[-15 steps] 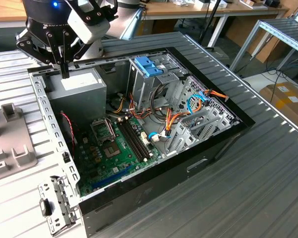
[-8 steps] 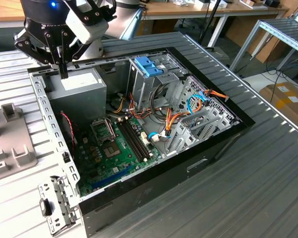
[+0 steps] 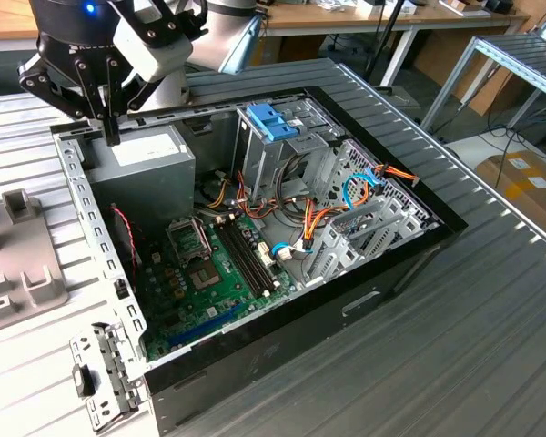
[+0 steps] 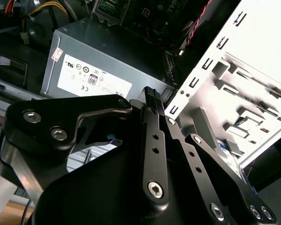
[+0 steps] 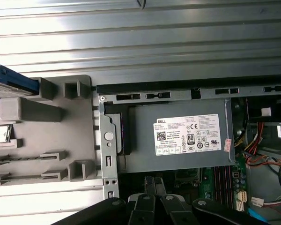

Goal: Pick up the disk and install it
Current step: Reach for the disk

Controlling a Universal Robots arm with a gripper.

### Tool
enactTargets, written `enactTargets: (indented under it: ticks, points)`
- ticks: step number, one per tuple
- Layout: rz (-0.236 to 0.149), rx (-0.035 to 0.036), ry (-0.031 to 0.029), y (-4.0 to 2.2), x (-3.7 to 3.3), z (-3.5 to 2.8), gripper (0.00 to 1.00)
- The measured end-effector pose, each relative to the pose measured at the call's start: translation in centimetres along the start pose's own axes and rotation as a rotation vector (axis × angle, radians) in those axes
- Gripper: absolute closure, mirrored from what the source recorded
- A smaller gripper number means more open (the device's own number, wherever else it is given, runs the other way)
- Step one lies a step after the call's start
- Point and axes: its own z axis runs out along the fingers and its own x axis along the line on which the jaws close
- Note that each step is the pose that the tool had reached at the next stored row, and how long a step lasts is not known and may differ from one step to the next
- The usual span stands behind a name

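Note:
The disk (image 5: 11, 84) lies at the picture's edge in the first wrist view. It is a flat silver-grey body with a bright blue side rail, resting in the grey fixture tray (image 5: 47, 112) beside the computer case. My gripper (image 3: 111, 135) hangs over the case's back corner, above the power-supply box (image 3: 141, 164) and apart from the disk. Its black fingers (image 4: 152, 101) stand close together with nothing between them, as the first wrist view's gripper (image 5: 153, 182) also shows.
The open computer case (image 3: 382, 273) holds a green motherboard (image 3: 209, 273), loose cables and a drive cage with a light-blue latch (image 3: 273, 118). The grey power-supply box (image 5: 178, 136) carries a white sticker. The ribbed metal table (image 3: 491, 346) runs around the case.

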Motion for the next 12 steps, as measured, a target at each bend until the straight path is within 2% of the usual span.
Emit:
enactTargets:
  ticks: [12]
  points:
    - [0.000,0.0000,0.0000,-0.06,0.78,-0.02,0.89]
